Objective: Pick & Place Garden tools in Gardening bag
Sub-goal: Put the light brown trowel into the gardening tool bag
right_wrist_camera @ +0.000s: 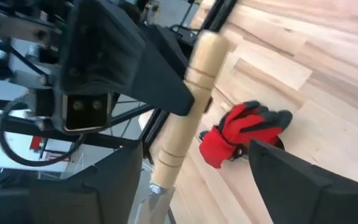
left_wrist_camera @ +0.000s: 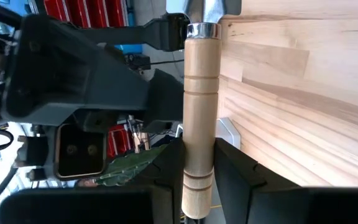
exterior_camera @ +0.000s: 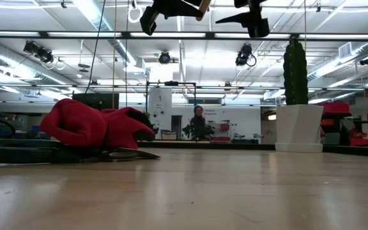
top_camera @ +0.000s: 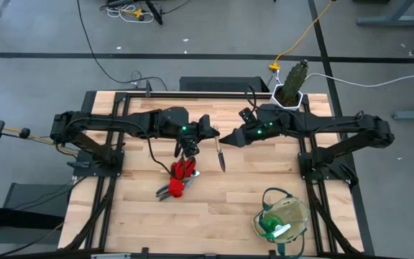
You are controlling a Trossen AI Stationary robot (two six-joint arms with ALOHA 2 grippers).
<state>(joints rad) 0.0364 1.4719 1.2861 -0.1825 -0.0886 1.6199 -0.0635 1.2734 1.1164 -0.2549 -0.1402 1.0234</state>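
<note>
My left gripper (top_camera: pixel 208 135) is shut on a wooden-handled metal trowel (top_camera: pixel 220 157), high above the middle of the table. My right gripper (top_camera: pixel 227 139) is open close beside it. In the right wrist view its fingers (right_wrist_camera: pixel 291 186) stand on either side of the trowel's handle (right_wrist_camera: pixel 179 124) near the metal neck; no touch shows. Red-and-black gloves (top_camera: pixel 182 170) lie on the table below, on dark-handled pruners (top_camera: pixel 167 191). The beige gardening bag (top_camera: pixel 284 216) stands at the near right with the green spray bottle (top_camera: pixel 270 227) inside. My left gripper pinches the trowel's wooden handle (left_wrist_camera: pixel 199 155) between its two fingers (left_wrist_camera: pixel 236 180), near the handle's free end. The fingers come from the table's left and lie across the handle. The trowel is lifted clear, its blade (top_camera: pixel 222 164) toward the table's near edge.
A green cactus in a white pot (top_camera: pixel 292 85) stands at the table's far right corner; it also shows in the low view (exterior_camera: pixel 298 121). Bare wood lies between the gloves and the bag. A person (exterior_camera: pixel 198 121) stands far back in the room.
</note>
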